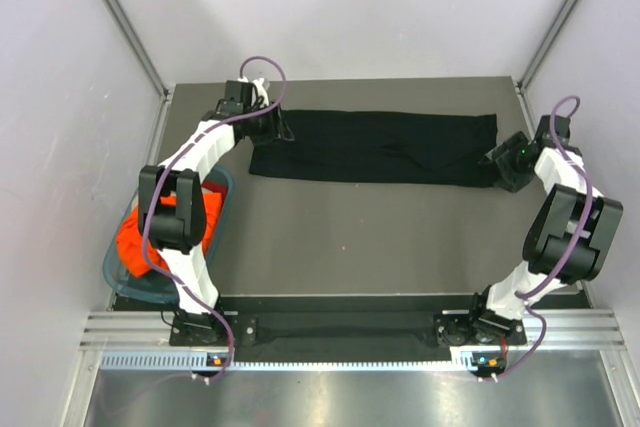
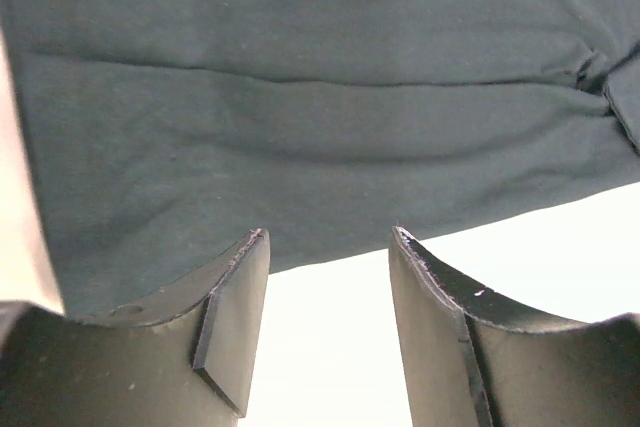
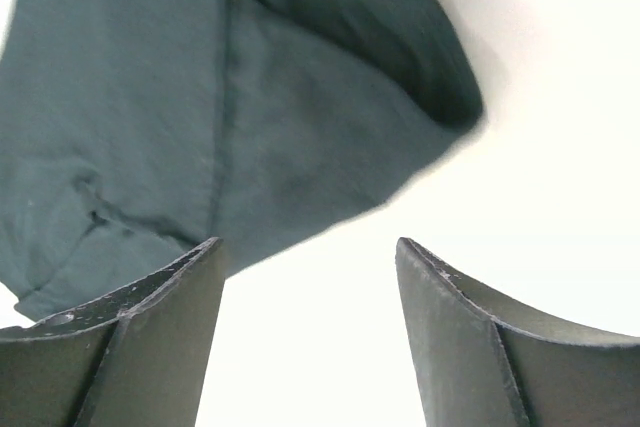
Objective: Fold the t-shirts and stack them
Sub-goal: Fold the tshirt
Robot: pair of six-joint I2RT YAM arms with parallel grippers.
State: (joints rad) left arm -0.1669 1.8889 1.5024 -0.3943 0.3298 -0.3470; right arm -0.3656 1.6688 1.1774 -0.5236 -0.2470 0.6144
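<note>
Left pincer (image 2: pixel 330 234): jaws are standing apart, gripping nothing, hovering at the near edge of the black t-shirt (image 2: pixel 300 117).
Right pincer (image 3: pixel 308 244): jaws are standing apart too, bare surface (image 3: pixel 540 97) showing between them, shirt corner lying just ahead and to the left.
Basket (image 1: pixel 112 269): teal, sitting behind and outboard of the left pincer, holding the bunched orange t-shirt (image 1: pixel 130 242).
Long axis: black t-shirt is lying flat as a long band, running sideways from one pincer to the other.
</note>
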